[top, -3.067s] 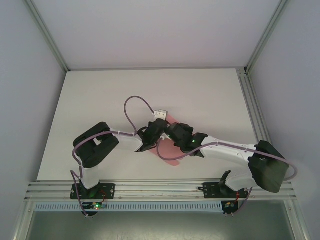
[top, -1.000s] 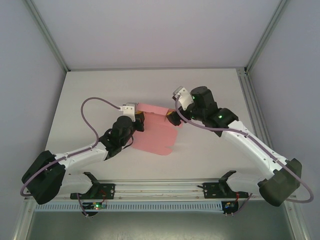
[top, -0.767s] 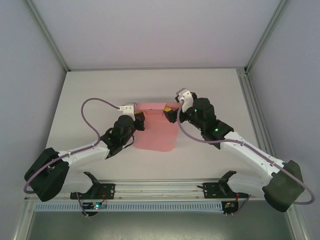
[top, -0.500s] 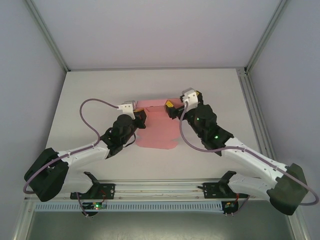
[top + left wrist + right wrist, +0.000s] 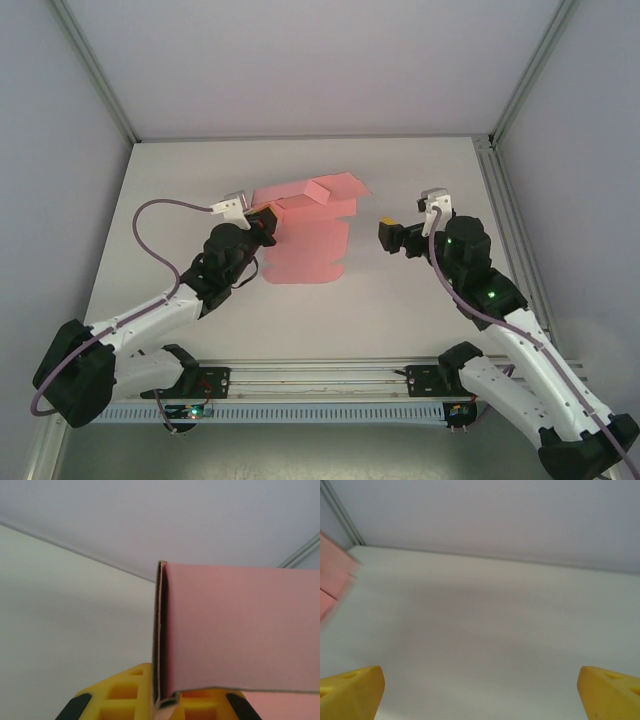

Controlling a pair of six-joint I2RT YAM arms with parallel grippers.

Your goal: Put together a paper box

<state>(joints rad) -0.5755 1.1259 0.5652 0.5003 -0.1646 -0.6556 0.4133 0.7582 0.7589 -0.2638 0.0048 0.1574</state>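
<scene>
The pink paper box (image 5: 305,240) is a half-folded card sheet in the middle of the white table, its far flaps lifted. My left gripper (image 5: 266,221) is shut on the sheet's left edge. In the left wrist view the pink paper box (image 5: 240,630) stands upright, its doubled edge pinched between the yellow fingers (image 5: 125,695) of my left gripper (image 5: 167,700). My right gripper (image 5: 390,236) hangs open to the right of the sheet, apart from it. In the right wrist view my right gripper (image 5: 480,690) has wide-spread yellow fingertips (image 5: 350,690) with bare table between them, and a corner of the paper box (image 5: 332,587) shows at the left edge.
The white table (image 5: 420,180) is walled by a metal frame, with a rail (image 5: 320,375) along the near edge where both arm bases stand. A purple cable (image 5: 165,225) loops left of the left arm. Bare table lies right of the sheet.
My right gripper has let go of the sheet's far right corner and pulled back to the right. My left gripper still holds the left edge, and the far flaps have risen.
</scene>
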